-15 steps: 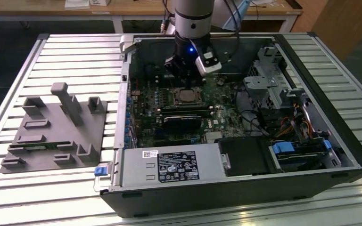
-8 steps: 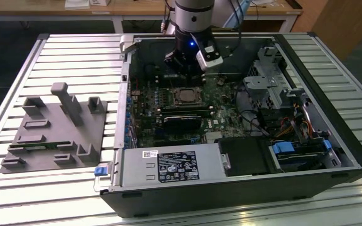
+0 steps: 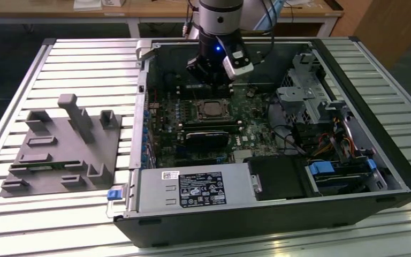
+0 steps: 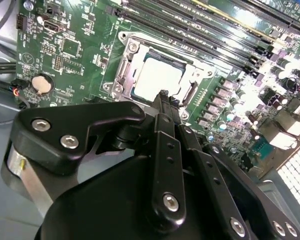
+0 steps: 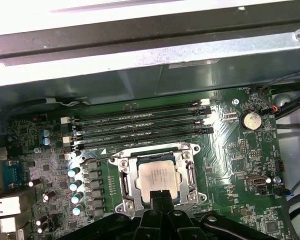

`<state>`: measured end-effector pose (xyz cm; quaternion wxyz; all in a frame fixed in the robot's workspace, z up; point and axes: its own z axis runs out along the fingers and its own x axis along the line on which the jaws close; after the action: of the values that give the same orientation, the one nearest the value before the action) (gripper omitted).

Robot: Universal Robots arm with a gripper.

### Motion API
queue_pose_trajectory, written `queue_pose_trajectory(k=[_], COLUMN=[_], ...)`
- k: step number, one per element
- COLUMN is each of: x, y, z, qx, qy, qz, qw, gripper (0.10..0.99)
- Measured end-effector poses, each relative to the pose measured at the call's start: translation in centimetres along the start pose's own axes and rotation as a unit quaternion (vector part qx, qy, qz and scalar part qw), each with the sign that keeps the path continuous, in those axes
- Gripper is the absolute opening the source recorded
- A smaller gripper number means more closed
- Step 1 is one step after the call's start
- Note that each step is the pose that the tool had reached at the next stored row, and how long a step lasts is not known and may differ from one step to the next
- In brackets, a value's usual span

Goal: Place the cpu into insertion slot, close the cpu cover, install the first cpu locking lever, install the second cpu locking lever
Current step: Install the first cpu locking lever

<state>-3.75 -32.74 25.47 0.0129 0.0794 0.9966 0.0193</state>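
Silver-topped cpu seated in insertion slot, cpu cover lowered; locking indiscernible; end effector pinched together, empty, just beside.

Your slatted metal surface carries the open computer case under the fingers, a grey rack well aside.

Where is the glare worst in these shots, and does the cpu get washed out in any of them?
In the second wrist view the cpu blows out nearly white and glare floods the motherboard beside it; in the first wrist view the cpu is evenly lit; in the exterior view the computer case interior is dim, the cpu a dull patch.
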Motion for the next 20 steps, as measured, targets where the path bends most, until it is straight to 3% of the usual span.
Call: queue_pose_trajectory(k=[4,20], x=[0.70,5.17], y=[-0.11,-0.83], z=[-0.02,-0.13], qx=[-0.0004,-0.0012], qy=[-0.0006,-0.0052], qz=[0.000,0.000], qw=[1.0000,1.0000], gripper=[0.106,0.106])
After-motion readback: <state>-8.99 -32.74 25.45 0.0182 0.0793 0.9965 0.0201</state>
